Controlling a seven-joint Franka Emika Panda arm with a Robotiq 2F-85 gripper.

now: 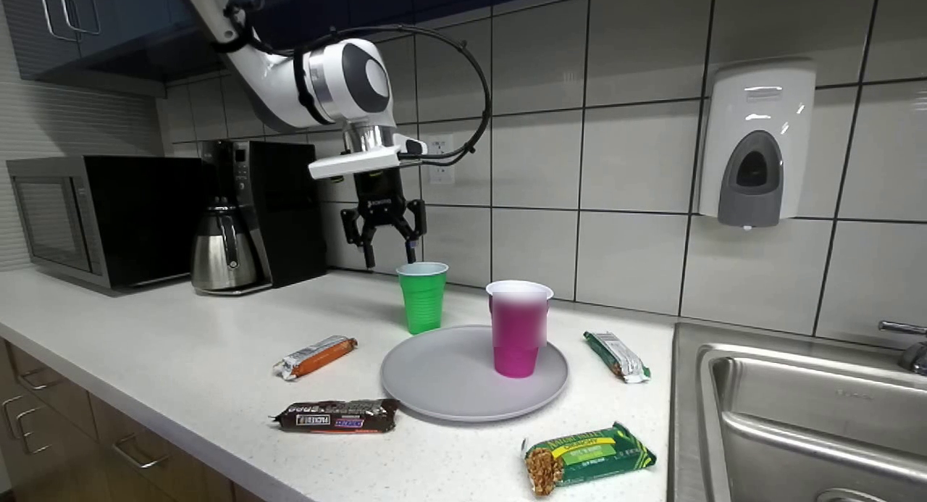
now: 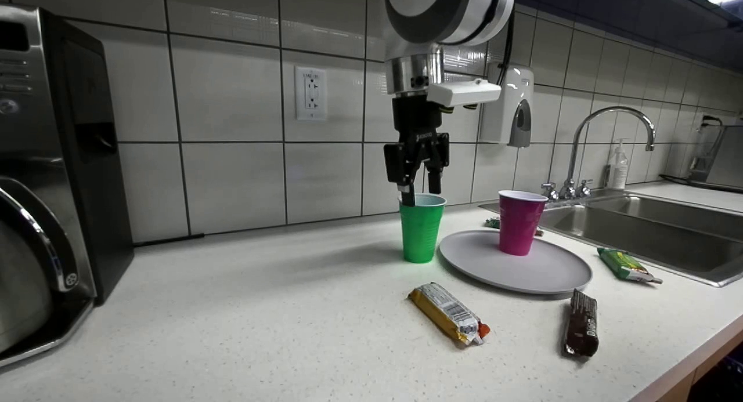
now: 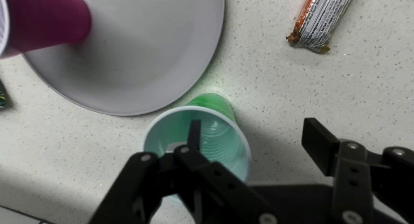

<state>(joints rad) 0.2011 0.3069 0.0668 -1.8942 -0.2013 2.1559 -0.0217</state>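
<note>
My gripper (image 3: 254, 123) stands open, its two fingers spread wide with nothing gripped between them. Right below it is a green cup (image 3: 212, 102) with a pale inside, upright on the counter. In the wrist view one black finger (image 3: 195, 133) lies over the cup's mouth; the other is off to the side above bare counter. In an exterior view the gripper (image 1: 391, 261) hangs at about rim height, a fingertip close to the green cup (image 1: 422, 303). Whether that tip dips inside or touches the rim I cannot tell. A magenta cup (image 2: 518, 223) stands upright on a grey plate (image 2: 479, 254).
Around the plate lie an orange-wrapped bar (image 1: 319, 357), a dark brown bar (image 1: 337, 416), a green granola bar (image 1: 594, 455) and another green wrapper (image 1: 617, 357). A sink (image 1: 818, 422) borders the counter. A coffee maker (image 1: 286, 212), microwave (image 1: 137, 219) and tiled wall enclose the far sides.
</note>
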